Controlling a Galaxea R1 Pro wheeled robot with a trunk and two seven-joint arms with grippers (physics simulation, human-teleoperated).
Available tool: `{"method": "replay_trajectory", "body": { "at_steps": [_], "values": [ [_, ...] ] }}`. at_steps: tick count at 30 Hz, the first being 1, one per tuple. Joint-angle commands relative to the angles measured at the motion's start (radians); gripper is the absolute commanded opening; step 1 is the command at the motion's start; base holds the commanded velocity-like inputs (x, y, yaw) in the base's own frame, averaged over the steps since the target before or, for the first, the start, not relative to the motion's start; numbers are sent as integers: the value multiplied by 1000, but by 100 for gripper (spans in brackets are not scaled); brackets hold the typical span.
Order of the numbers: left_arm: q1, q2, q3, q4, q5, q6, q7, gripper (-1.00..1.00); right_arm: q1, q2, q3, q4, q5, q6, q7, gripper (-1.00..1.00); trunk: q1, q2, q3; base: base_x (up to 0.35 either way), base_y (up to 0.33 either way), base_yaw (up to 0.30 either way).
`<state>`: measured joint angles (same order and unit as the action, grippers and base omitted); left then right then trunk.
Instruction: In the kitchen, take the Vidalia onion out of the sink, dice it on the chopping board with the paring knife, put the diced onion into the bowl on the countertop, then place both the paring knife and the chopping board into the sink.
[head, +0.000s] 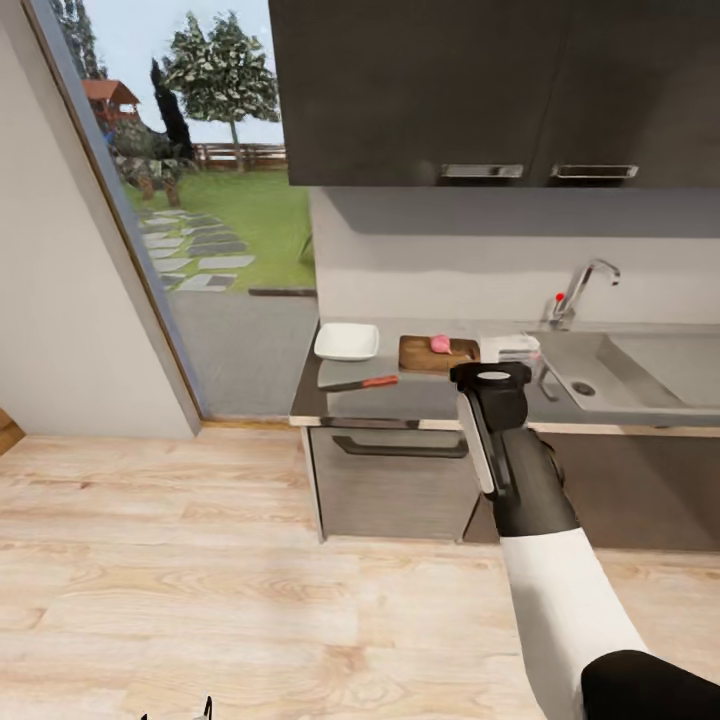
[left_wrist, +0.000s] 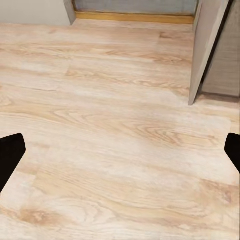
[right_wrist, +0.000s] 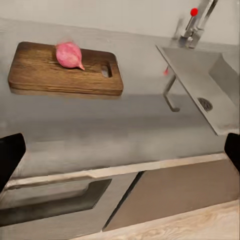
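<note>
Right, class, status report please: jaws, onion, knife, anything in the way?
Both grippers open, empty. Onion whole on the board. Knife on the counter beside the bowl. Nothing blocking the knife.

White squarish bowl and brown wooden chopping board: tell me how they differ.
The white squarish bowl is pale and empty; the brown wooden chopping board is dark and carries a pink onion. The bowl sits nearer the grey countertop's window end, the board nearer the steel sink. Both rest flat on that countertop.

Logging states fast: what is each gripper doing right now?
Left gripper: open, empty, over the light wood floor.
Right gripper: open, empty, facing the grey glossy countertop.
</note>
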<state>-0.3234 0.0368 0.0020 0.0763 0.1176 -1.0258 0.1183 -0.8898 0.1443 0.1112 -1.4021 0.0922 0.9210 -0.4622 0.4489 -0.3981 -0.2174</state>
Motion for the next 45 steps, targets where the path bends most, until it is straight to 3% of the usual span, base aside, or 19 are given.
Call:
{"method": "replay_trajectory", "body": {
  "at_steps": [1, 5, 10, 14, 22, 34, 45],
  "values": [
    [-2, 0, -1, 4, 2, -5, 0, 100, -23, 1, 1, 1, 7, 29, 4, 100, 1, -2, -2, 295, 117, 0],
    [-2, 0, -1, 4, 2, -2, 1, 100, -40, 3, 5, 1, 4, 43, 7, 100, 1, -2, -2, 296, 118, 0],
    [-2, 1, -1, 2, 3, 55, 0, 100, -45, 13, 9, -1, -7, 46, 24, 100, 1, -2, -2, 296, 119, 0],
    [-2, 1, -1, 2, 4, 72, 0, 100, -46, 14, 54, -1, -10, 48, 47, 100, 1, -2, -2, 297, 126, 0],
    [-2, 2, -1, 2, 4, 76, 0, 100, -43, 15, 85, -5, -12, 53, 56, 100, 1, -2, -2, 259, 14, 0],
    [-2, 2, -1, 2, 4, 76, 0, 100, -39, 13, 87, -5, -12, 46, 120, 100, 1, -2, -2, 17, -9, 0],
    [-1, 0, -1, 2, 4, 76, 0, 100, -38, 14, 87, -4, -13, 53, 123, 100, 1, -2, -2, -38, -67, 115]
  ]
}}
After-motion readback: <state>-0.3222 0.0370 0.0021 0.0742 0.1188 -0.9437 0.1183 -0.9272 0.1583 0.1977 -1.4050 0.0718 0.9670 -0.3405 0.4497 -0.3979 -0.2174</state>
